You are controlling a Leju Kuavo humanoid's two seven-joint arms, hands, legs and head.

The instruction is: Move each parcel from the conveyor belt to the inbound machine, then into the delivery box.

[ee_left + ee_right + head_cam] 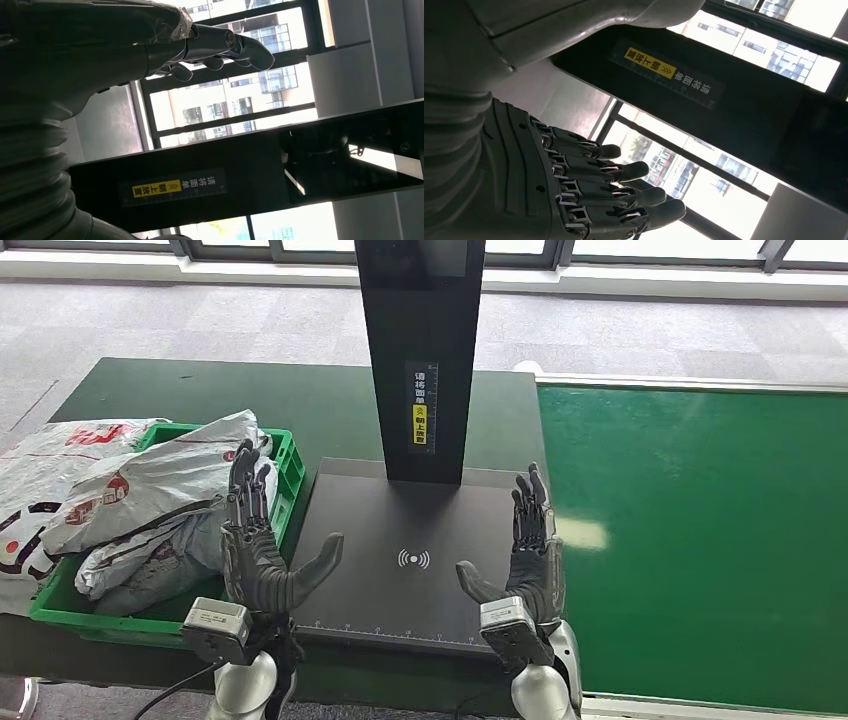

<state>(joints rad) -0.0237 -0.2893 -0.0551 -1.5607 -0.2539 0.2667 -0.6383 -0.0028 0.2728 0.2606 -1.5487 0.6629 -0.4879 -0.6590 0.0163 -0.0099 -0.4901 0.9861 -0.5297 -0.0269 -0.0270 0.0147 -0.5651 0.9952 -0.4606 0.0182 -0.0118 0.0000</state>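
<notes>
Hovering spread and empty over the scanner (400, 550), left hand (262, 550) and right hand (525, 550) could snag its post (418, 350) swinging toward the belt (700, 540).

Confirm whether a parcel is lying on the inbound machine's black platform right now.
No: the black platform is bare between the open left hand and right hand; the parcels sit in the green box.

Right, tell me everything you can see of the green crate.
The green crate is a plastic bin with slotted walls that stands on the dark green table, left of the black scanner platform. It is heaped above its rim with grey and white plastic mail bags bearing red and black print; one hangs over its left side. The left hand hovers open by its right wall.
</notes>
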